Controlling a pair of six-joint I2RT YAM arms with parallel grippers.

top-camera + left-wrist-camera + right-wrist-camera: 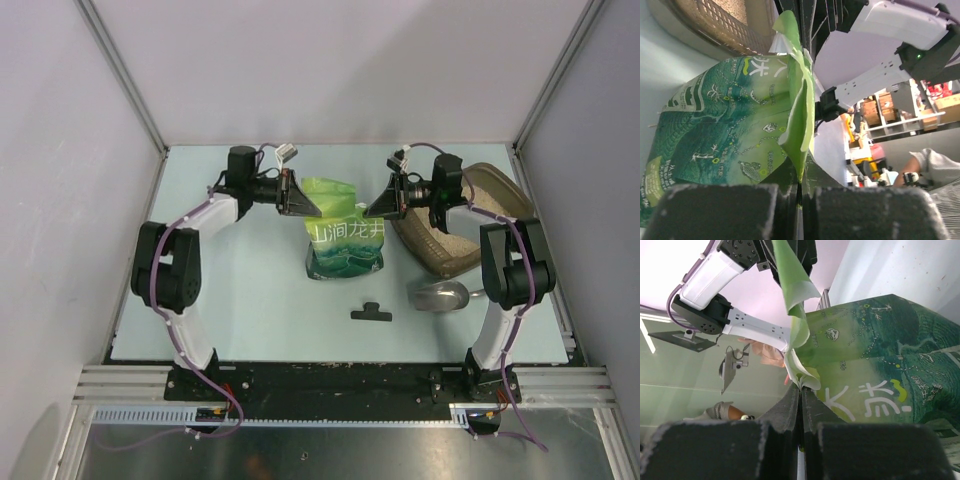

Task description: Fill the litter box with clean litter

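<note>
Both jaws grip the green bag (345,245) tightly at its top; right arm (515,265) partly hides the litter box (508,188).

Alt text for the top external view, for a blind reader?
The left claw and right claw pinch opposite top edges of a green bag. The litter box, holding pale litter, lies right of it; a silver scoop and black clip lie nearer.

One green bag (345,245), one litter box (503,183), one scoop (440,296), one black clip (371,313).
</note>
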